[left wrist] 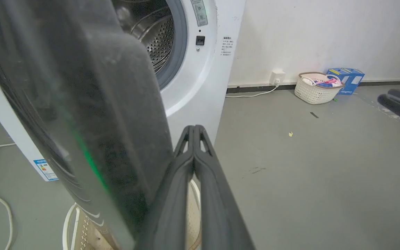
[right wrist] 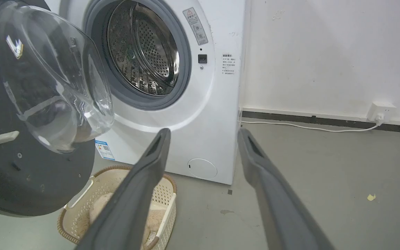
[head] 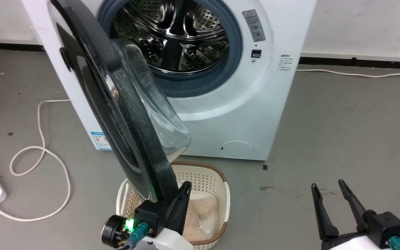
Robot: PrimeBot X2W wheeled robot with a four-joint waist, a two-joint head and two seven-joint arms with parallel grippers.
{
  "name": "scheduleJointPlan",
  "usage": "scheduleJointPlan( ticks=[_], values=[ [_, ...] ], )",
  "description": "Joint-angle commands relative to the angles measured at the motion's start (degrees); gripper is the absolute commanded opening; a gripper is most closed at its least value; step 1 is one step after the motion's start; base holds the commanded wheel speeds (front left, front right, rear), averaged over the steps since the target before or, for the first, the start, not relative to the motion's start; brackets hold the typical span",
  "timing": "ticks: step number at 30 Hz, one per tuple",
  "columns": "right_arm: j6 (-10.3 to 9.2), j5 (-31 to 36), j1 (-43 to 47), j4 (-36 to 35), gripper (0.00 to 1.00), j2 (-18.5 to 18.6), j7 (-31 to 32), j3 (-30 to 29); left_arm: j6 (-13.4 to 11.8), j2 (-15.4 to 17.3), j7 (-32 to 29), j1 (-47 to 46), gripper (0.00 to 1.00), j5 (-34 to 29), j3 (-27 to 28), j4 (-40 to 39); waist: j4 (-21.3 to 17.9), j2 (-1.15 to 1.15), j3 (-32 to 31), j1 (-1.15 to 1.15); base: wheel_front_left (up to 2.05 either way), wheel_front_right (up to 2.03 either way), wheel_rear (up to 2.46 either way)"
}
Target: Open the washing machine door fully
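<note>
Washing machine door (head: pixel 123 114): stands about half open off the left edge of the washing machine (head: pixel 283 90), juts over the laundry basket (head: pixel 221 180), needs swinging wider, left gripper (head: pixel 185 190) pinched shut and empty against its rim, right gripper (head: pixel 327 187) spread, empty.

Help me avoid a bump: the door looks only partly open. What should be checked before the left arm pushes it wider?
1. Is the washing machine door unlatched, with the steel drum exposed? Ok.
2. Is the door fully open? Not ok; it stands partway swung.
3. Is the left gripper placed to push? It is shut, at the door's lower rim on the inner side. Whether it has firm contact: cannot tell.
4. Is the right gripper out of the way? Ok; it is open and apart from the door.
5. Does the laundry basket clear the door's lower edge, which it sits under? Cannot tell.
</note>
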State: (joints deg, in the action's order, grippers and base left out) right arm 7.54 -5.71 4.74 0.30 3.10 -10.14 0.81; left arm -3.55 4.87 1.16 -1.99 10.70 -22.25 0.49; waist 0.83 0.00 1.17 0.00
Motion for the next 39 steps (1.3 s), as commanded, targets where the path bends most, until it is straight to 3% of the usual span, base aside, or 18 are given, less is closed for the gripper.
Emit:
scheduleJointPlan(
  ticks=[1,13,23,31,39],
  values=[
    [-0.05,-0.07,-0.47,0.16,1.0,-0.22,-0.06,0.15,-0.4,0.56,0.69,-0.43,0.0,0.32,0.81,0.59,0.78,0.0,0.18,0.0,0.0,0.0,0.0],
    [-0.05,-1.09,0.06,0.7,1.0,-0.23,-0.34,0.38,-0.38,1.97,0.62,1.5,0.0,0.78,0.28,-0.29,10.95,0.0,-0.16,0.0,0.0,0.0,0.0],
    [-0.05,-0.89,-1.05,0.65,1.0,-0.23,-0.09,1.76,-2.26,5.14,-0.14,1.74,0.0,2.3,4.92,-1.88,19.71,0.0,1.53,0.0,0.0,0.0,0.0],
    [-0.05,1.7,-4.84,-1.98,1.0,-0.23,2.49,3.31,-2.43,10.69,0.2,-1.53,0.0,5.16,12.73,-2.23,20.86,0.0,8.65,0.0,0.0,0.0,0.0],
    [-0.05,4.41,-7.56,-4.12,1.0,-0.23,4.45,3.26,-0.97,19.86,1.02,-7.38,0.0,9.6,23.71,3.97,19.0,0.0,15.3,0.0,0.0,0.0,0.0]
  ],
)
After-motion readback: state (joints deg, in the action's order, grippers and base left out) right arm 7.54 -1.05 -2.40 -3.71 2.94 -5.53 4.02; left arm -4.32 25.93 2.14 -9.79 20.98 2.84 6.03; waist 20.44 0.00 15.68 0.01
